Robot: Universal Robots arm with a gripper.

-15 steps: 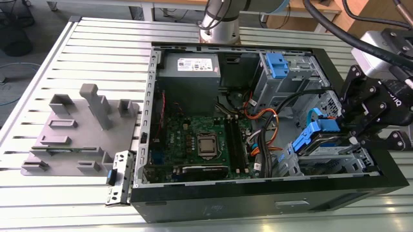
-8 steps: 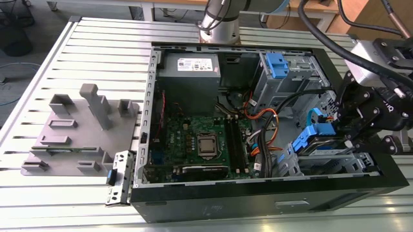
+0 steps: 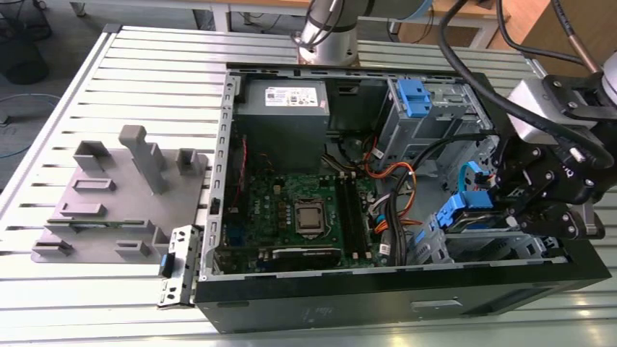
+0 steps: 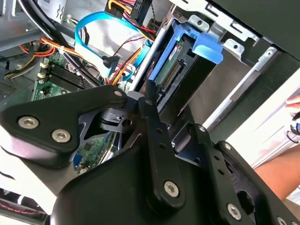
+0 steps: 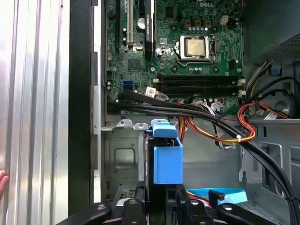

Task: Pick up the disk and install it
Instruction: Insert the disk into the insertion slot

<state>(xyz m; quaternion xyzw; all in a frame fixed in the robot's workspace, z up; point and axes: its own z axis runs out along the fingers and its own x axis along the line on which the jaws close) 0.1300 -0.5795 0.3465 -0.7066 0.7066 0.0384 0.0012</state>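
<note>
End effector [image 5: 165, 205] clamps the disk [image 5: 167, 161], which stands edgewise at the drive cage [image 5: 119, 157], at the exterior view's right. Black cable bundle [image 5: 187, 110] crosses close beside; orange wires [image 5: 220, 136] adjacent.

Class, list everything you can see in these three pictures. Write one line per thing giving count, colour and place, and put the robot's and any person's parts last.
computer case: one, black, open, on the table
table: one, silver, slatted
power supply: one, grey, inside the case near the arm's base
motherboard: one, green, on the case floor
disk: one, blue-framed, at the drive cage on the exterior view's right
latch piece: one, blue, on the farther drive cage
fixture plate: one, grey, on the table at the exterior view's left
cables: several, black, orange, blue, across the case
robot arm: one, silver-grey, behind the case
gripper: one, black, shut on the disk
person's arm: one, beside the case
</note>
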